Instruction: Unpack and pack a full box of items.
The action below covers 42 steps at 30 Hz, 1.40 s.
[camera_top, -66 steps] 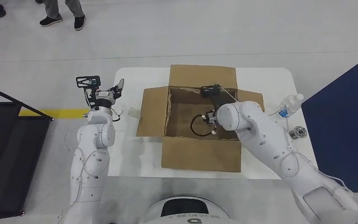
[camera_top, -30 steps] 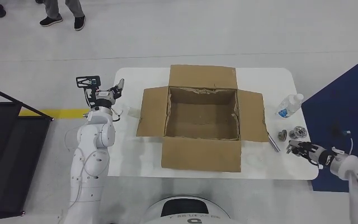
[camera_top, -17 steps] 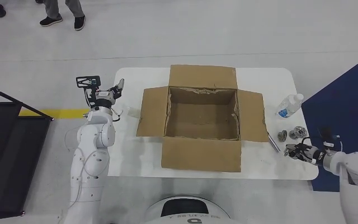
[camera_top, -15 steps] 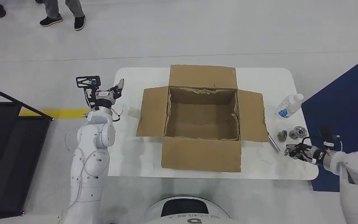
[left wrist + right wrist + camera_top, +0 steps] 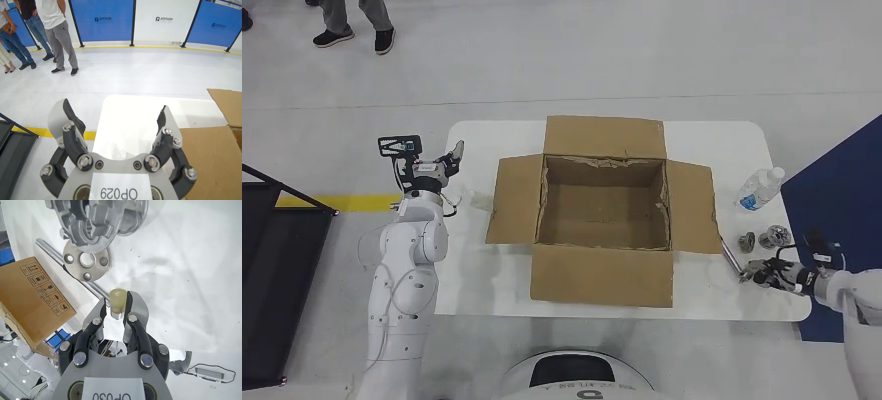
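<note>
The cardboard box (image 5: 604,215) sits mid-surface (image 5: 474,285), flaps spread. Up close, the right tool (image 5: 115,306) opens around one pale yellowish plug (image 5: 117,302) beside one steel rod (image 5: 50,251), one flange (image 5: 87,262) and one casting (image 5: 98,219), cut off. One water bottle (image 5: 760,188) stands near. The left tool (image 5: 114,106) gapes wide, holding nothing.

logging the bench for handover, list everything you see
cardboard box: 1, brown, open, mid table
water bottle: 1, clear, table's right side
metal rod: 1, silver, beside box's right flap
flange disc: 1, silver, by the rod
cast part: 1, silver, beside the disc
plug: 1, yellowish, in right pincer
plastic scrap: 1, clear, below left pincer
table: 1, white
left pincer: open, table's left edge
right pincer: opening around plug, near rod
</note>
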Each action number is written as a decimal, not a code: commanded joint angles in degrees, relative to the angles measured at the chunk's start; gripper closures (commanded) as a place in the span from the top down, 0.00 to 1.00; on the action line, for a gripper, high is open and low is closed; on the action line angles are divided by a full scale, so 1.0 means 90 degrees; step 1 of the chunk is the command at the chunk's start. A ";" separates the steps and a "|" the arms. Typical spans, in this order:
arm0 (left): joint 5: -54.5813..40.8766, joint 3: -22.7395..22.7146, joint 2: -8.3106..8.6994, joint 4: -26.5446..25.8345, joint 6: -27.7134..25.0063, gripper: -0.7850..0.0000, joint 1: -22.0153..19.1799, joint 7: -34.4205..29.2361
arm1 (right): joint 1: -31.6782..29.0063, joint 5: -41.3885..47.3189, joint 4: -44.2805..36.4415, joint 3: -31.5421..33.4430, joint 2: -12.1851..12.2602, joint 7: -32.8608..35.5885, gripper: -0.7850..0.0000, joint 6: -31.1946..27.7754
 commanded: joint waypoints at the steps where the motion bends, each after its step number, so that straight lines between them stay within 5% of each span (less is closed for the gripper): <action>1: 0.0000 0.0000 0.0000 0.0000 0.0000 1.00 0.0000 0.0000 | 0.0022 -0.0006 0.0039 -0.0044 0.0010 0.0003 0.35 0.0013; 8: 0.0000 0.0000 0.0000 0.0000 0.0000 1.00 0.0000 0.0000 | -0.0096 0.0117 0.0006 0.0011 0.0034 -0.0081 0.39 0.0009; 18: 0.0000 0.0000 0.0000 0.0000 0.0000 1.00 0.0000 0.0000 | -0.0582 0.0368 -0.0642 0.0365 0.0043 -0.0400 0.62 0.0086; 21: 0.0000 0.0000 0.0000 0.0000 0.0000 1.00 0.0000 0.0000 | -0.1085 0.0988 -0.1282 0.1023 -0.0014 -0.0813 0.74 -0.0157; 24: 0.0000 0.0000 0.0000 0.0000 0.0000 1.00 0.0000 0.0000 | -0.1872 0.2008 -0.2464 0.1838 -0.0172 -0.1361 0.99 -0.0807; 30: 0.0000 0.0000 0.0000 0.0000 0.0000 1.00 0.0000 0.0000 | -0.2741 0.2708 -0.4646 0.2191 -0.0359 -0.1367 1.00 -0.1982; 36: 0.0000 0.0000 0.0000 0.0000 0.0000 1.00 0.0000 0.0000 | -0.1443 0.1112 -0.5424 0.0880 -0.0027 -0.0338 1.00 -0.0860; 42: 0.0000 0.0000 0.0000 0.0000 0.0000 1.00 0.0000 0.0000 | 0.0927 -0.0079 -0.3999 -0.1714 0.0210 0.0700 0.96 -0.0096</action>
